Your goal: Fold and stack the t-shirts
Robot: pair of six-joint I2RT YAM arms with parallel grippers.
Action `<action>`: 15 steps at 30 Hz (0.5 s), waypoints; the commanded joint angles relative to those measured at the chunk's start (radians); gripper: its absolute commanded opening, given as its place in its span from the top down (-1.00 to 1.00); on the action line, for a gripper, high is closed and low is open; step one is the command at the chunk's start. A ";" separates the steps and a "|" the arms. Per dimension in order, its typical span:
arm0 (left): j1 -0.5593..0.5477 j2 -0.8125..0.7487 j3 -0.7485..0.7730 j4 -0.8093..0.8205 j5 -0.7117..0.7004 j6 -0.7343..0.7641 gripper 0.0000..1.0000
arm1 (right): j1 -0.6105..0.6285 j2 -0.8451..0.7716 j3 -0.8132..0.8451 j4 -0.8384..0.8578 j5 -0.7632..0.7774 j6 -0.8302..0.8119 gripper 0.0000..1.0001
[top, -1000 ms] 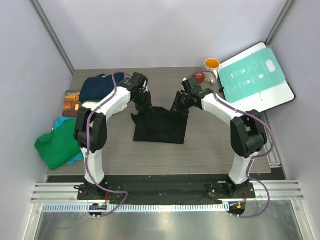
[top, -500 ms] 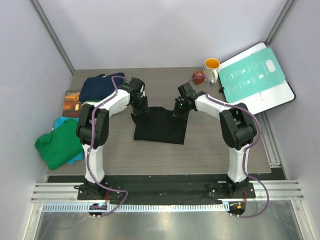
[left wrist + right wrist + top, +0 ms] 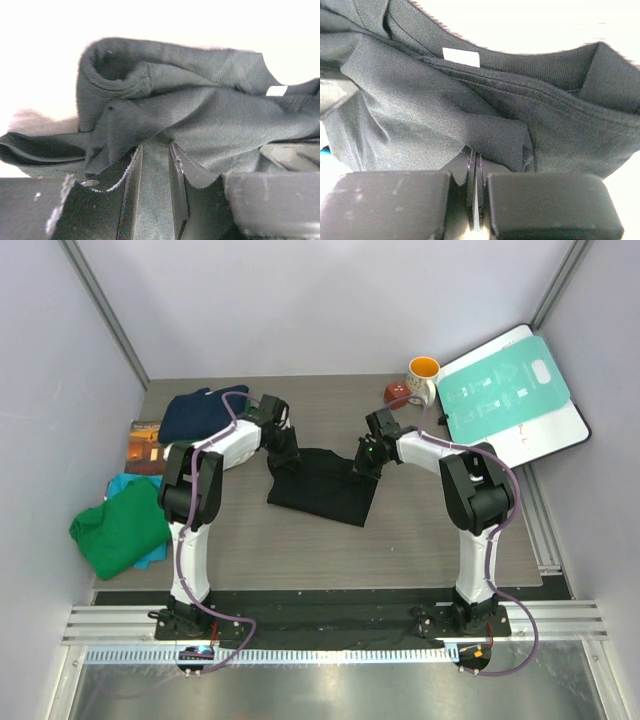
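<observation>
Four t-shirts: a green t-shirt (image 3: 115, 530) heaped over a teal t-shirt (image 3: 121, 483) at the table's (image 3: 440, 540) left edge, a navy t-shirt (image 3: 195, 412) behind them, and a black t-shirt (image 3: 325, 490) mid-table. The left gripper (image 3: 285, 452) is part open at its far left corner and the right gripper (image 3: 366, 459) pinches its far right corner. One mug (image 3: 423, 376), contents unseen, stands far right.

Soft, even overhead light is filling the sharp top view, with the arms casting only faint shadows on the table (image 3: 420, 530) and the metal sheet (image 3: 320, 690) at 6 o'clock glinting dully. In both wrist views the background is blowing out to white toward 12 o'clock behind the black t-shirt (image 3: 445, 115). The right view is resolving its weave while the pads (image 3: 545, 202) at 6 o'clock are blurring, and the left view is looking soft and grainy.
</observation>
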 commanded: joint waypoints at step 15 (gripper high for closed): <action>0.129 0.032 -0.071 0.101 -0.088 0.008 0.37 | -0.045 0.024 -0.128 -0.039 0.126 -0.028 0.88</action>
